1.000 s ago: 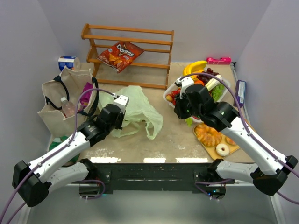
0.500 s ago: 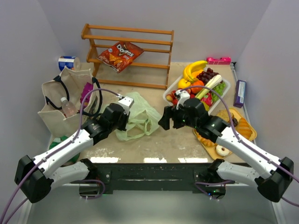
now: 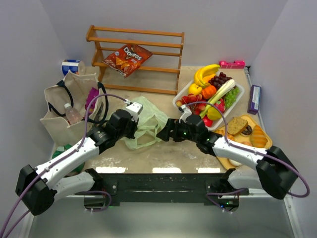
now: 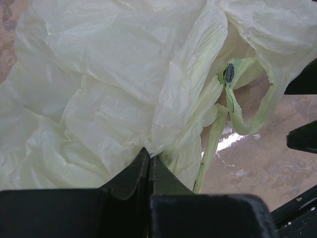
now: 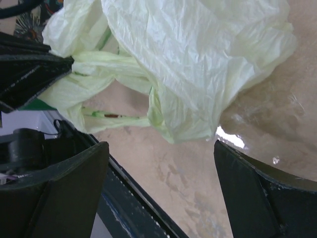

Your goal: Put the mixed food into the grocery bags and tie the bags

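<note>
Top external view: the green bag (image 3: 148, 119) is lying crumpled near the middle of the desk (image 3: 183, 148), between the two arms; no food is showing inside it.
Loops: in the right wrist view the bag's loops (image 5: 111, 91) are trailing off its body toward the left arm's side, with their long axis running across that view.
Left end effector (image 4: 149, 161): it is pinching a fold of the bag's film, its jaws pressed fully together on it.
Right end effector (image 5: 161, 144): it is standing wide open with nothing held, hovering low just beside the bag's right edge.
Key relation: the bag is lying straight ahead of the open jaws, to the right arm's left; the lower loop is sitting nearest, across the jaw gap rather than along it.
Nearer arm: the right is the free one and is close enough to reach; the left is already holding.
Judgement: the right is probably lining up to take a loop or rim and spread the mouth.
Fruit (image 3: 210, 89): it is sitting in a tray behind the right arm, well apart from the bag.
Tote (image 3: 57, 119): it is standing at far left, with a bottle (image 3: 72, 114) showing inside.
</note>
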Controlling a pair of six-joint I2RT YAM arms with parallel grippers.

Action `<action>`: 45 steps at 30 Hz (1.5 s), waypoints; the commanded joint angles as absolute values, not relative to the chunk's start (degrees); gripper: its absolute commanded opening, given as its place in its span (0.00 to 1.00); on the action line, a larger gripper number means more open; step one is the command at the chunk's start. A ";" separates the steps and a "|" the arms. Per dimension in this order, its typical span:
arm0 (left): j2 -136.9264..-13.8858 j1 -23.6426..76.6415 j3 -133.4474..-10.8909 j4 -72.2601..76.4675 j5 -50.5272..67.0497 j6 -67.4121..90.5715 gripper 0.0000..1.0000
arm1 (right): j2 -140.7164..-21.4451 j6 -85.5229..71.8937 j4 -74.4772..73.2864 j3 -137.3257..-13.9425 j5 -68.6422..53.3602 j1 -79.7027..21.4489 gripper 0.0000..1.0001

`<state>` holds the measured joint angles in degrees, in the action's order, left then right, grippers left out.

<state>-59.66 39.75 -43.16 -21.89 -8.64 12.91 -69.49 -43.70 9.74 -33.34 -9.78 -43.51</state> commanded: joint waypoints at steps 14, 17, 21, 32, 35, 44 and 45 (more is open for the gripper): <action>-59.85 39.38 -42.98 -19.51 -8.96 13.10 0.00 | -87.62 -47.81 36.74 -34.10 -10.81 -45.97 0.58; -59.85 39.38 -43.07 -20.04 -11.32 12.75 0.00 | -87.45 -47.90 33.32 -34.80 -10.46 -45.97 0.28; -58.98 39.38 -43.15 -20.92 -15.64 12.57 0.00 | -83.95 -45.19 24.54 -34.45 -6.86 -46.14 0.19; -57.92 39.11 -43.86 -23.90 -27.86 12.39 0.00 | -64.16 -30.69 -25.55 -43.58 24.14 -46.14 0.12; -57.31 39.11 -43.77 -23.82 -28.13 12.31 0.00 | -63.72 -28.49 -32.95 -48.33 33.56 -46.05 0.12; -56.16 39.11 -42.54 -19.61 -14.52 12.91 0.00 | -65.48 -26.19 -29.63 -53.61 26.15 -45.88 0.26; -56.60 39.11 -42.54 -19.16 -12.85 13.35 0.00 | -64.96 -26.71 -29.10 -53.96 23.93 -45.88 0.52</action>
<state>-57.41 39.97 -43.16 -21.23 -17.17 12.82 -65.54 -28.29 -26.37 -50.85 25.78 -46.52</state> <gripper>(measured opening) 0.020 0.243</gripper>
